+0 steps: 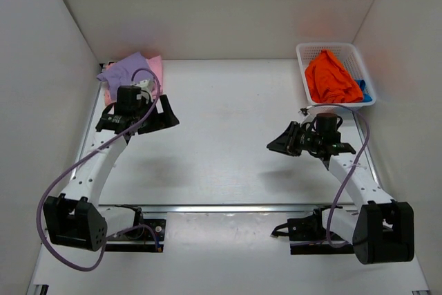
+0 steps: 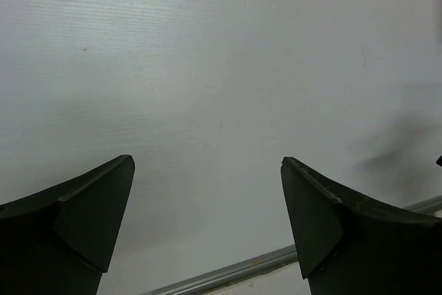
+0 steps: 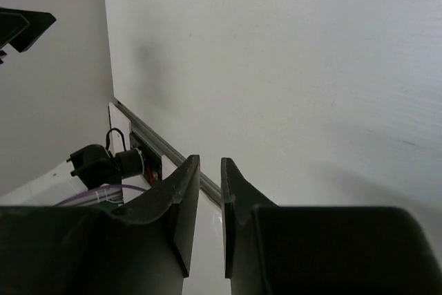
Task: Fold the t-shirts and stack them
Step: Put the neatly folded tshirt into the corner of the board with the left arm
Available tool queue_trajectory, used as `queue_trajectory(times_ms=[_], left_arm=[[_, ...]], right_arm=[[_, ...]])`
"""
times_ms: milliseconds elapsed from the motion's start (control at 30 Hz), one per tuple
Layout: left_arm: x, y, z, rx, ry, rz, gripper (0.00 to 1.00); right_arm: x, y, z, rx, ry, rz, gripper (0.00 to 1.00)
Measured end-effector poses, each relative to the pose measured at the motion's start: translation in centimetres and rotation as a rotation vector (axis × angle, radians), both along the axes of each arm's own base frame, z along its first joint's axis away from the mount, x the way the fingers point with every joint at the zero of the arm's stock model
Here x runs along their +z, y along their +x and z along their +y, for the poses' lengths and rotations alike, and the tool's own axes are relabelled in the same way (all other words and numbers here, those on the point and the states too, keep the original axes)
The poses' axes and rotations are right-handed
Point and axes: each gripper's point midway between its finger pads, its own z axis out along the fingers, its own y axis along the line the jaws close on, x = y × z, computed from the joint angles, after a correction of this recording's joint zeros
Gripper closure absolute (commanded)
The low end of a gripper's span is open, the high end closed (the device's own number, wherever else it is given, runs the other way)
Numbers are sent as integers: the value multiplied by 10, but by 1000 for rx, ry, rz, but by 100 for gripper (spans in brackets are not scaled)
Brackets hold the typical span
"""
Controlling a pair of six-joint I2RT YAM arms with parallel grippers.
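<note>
Overhead, the purple t-shirt (image 1: pixel 126 72) lies bunched at the upper left of the frame on the white surface (image 1: pixel 228 115), resting on top of the pink t-shirt (image 1: pixel 157 67), whose edge shows along its right side. At the upper right, the orange t-shirt (image 1: pixel 330 77) fills the white basket (image 1: pixel 324 46), with a bit of the blue t-shirt (image 1: pixel 364 90) showing at its lower right corner. The left arm (image 1: pixel 103 160) reaches to just below the purple shirt; its jaws stand wide apart over bare surface, holding nothing. The right arm (image 1: pixel 352 177) points toward the centre, its jaws almost together with only a thin slit between them, gripping nothing.
</note>
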Motion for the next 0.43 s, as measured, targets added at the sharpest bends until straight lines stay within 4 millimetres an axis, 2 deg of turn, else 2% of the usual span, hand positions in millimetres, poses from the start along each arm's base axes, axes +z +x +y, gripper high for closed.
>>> queue_trajectory(times_ms=[167, 333, 433], left_arm=[[-8, -14, 2, 2, -2, 4, 1], [0, -19, 4, 5, -9, -32, 2], [-1, -20, 2, -2, -8, -26, 2]], right_arm=[[-5, -16, 6, 18, -2, -4, 83], [-3, -25, 6, 9, 5, -16, 83], [0, -27, 6, 4, 9, -31, 83]])
